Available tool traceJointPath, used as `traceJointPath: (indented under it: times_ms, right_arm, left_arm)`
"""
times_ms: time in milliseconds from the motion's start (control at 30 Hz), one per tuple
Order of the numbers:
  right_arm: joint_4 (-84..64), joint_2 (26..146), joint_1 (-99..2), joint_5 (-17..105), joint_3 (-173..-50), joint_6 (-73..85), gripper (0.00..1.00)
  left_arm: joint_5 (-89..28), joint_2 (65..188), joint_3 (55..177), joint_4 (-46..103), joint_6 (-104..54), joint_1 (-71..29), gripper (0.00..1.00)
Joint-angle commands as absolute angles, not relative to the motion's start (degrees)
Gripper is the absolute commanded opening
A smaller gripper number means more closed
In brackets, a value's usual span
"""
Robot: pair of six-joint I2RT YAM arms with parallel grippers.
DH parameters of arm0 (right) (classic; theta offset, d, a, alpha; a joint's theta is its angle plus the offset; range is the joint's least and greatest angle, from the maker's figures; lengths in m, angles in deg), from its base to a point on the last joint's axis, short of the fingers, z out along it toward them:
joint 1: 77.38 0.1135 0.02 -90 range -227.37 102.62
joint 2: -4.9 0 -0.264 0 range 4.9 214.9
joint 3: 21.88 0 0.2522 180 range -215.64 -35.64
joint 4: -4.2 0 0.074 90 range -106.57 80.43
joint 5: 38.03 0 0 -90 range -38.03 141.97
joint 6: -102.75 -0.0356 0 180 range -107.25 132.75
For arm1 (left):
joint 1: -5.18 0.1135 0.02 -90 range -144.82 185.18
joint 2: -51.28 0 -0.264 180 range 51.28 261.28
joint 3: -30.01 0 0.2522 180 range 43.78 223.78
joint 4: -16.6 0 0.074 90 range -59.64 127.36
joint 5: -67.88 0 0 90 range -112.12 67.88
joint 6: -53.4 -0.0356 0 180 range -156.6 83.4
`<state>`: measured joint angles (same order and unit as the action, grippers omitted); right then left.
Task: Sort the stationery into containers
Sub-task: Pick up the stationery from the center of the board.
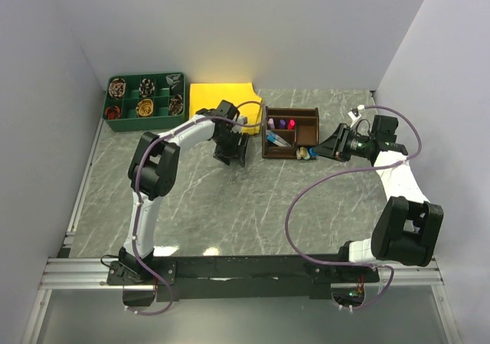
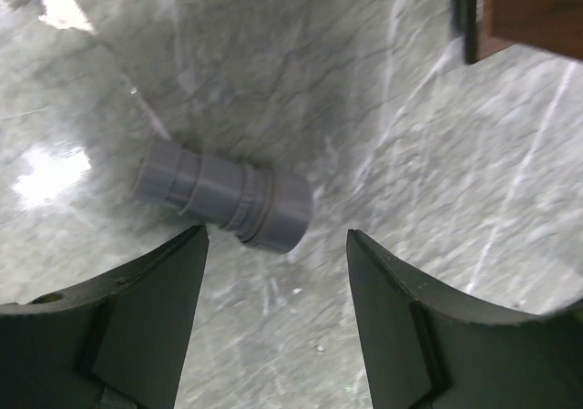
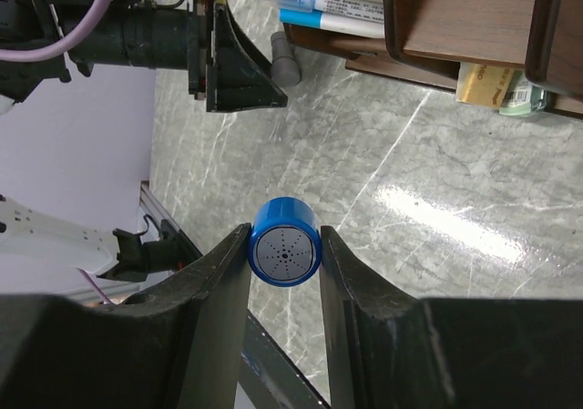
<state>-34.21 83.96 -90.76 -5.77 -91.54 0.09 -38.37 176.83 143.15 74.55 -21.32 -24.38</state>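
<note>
The dark brown wooden organiser (image 1: 306, 113) stands at the middle back with pink, blue and purple-capped markers (image 1: 281, 124) in it. My left gripper (image 1: 230, 154) is open, just left of it and low over the table. In the left wrist view its fingers (image 2: 155, 309) straddle bare table beside a grey marker-like cylinder (image 2: 223, 198) lying flat; the gripper (image 2: 276, 236) holds nothing. My right gripper (image 1: 331, 146) is right of the organiser. In the right wrist view it (image 3: 284, 234) is shut on a blue-capped marker (image 3: 285, 245) seen end-on. Tan and green erasers (image 3: 496, 86) lie in the organiser (image 3: 465, 17).
A green divided tray (image 1: 145, 80) with coiled round items sits at the back left. A flat yellow cloth (image 1: 214, 97) lies between it and the organiser. White walls close in the left, back and right sides. The left gripper (image 3: 232, 58) shows in the right wrist view.
</note>
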Motion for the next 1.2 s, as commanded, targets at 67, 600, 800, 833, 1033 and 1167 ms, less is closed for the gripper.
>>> traceJointPath:
  times_ms: [67,600,800,833,1033,1167]
  right_arm:
    - [-33.74,82.86,-91.44,-7.01,-92.33,1.15,0.00]
    - [-34.70,84.44,-91.61,-7.01,-92.94,1.85,0.00]
    - [-33.56,84.26,-91.61,-7.27,-92.41,0.98,0.00]
    - [-33.47,84.26,-91.61,-7.36,-92.41,0.89,0.00]
    - [-33.91,83.39,-92.05,-7.53,-91.98,1.33,0.00]
    - [-34.00,82.51,-92.32,-7.88,-91.01,1.33,0.00]
  left_arm:
    - [-42.51,178.02,145.90,72.03,-15.61,-24.43,0.70]
    - [-34.69,182.41,147.05,71.32,-7.51,-23.82,0.66]
    - [-31.97,182.50,145.47,71.32,-7.42,-23.82,0.58]
    - [-30.75,182.50,145.20,71.58,-7.51,-23.91,0.57]
    - [-29.07,182.24,144.32,72.29,-9.70,-23.73,0.50]
    - [-27.31,179.87,140.82,72.90,-11.55,-21.90,0.50]
